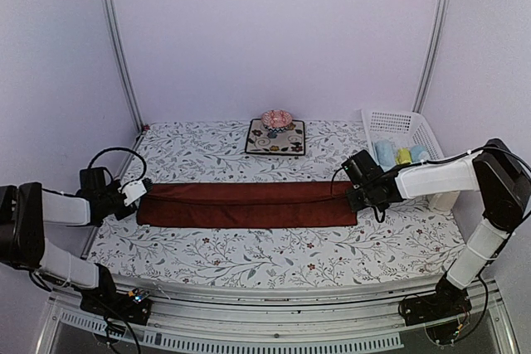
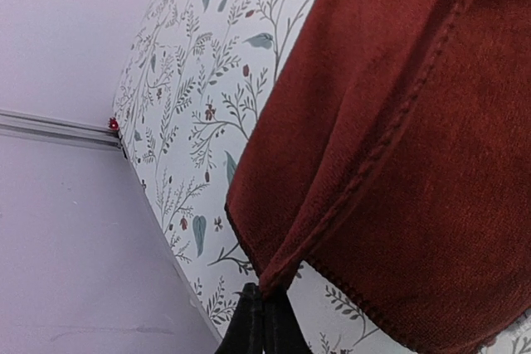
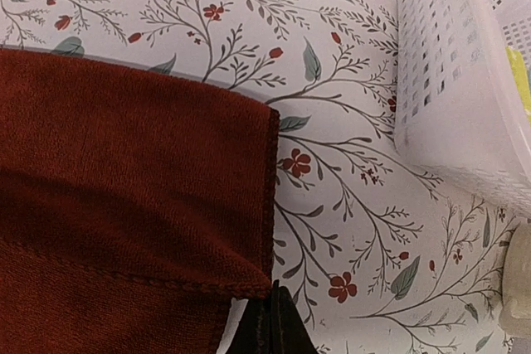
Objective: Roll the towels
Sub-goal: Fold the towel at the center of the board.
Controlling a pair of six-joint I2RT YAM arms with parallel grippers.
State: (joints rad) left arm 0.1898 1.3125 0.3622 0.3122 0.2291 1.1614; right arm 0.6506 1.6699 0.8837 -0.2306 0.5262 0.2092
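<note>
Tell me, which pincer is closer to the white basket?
Right. The right pincer pinches the red towel's right end, just beside the white basket. The left pincer pinches the towel's left end, far on the other side.

Back wall [image 1: 274,31] plain, pale lilac-white. Left wall [image 1: 50,64] and right wall [image 1: 489,47] same colour, closing the table [image 1: 249,283] in on three sides. Silver metal left post [image 1: 119,43] runs up the back-left corner, leaning slightly. Matching right post [image 1: 435,35] runs up the back-right corner. Small red knob [image 1: 145,128] at the foot of the left post. Table is covered by a white cloth [image 1: 274,246] printed with grey-green sprigs and small red flowers, lying flat. Slotted metal rail [image 1: 274,341] runs along the near edge, below the tabletop. Light soft and even, shadows faint.
</note>
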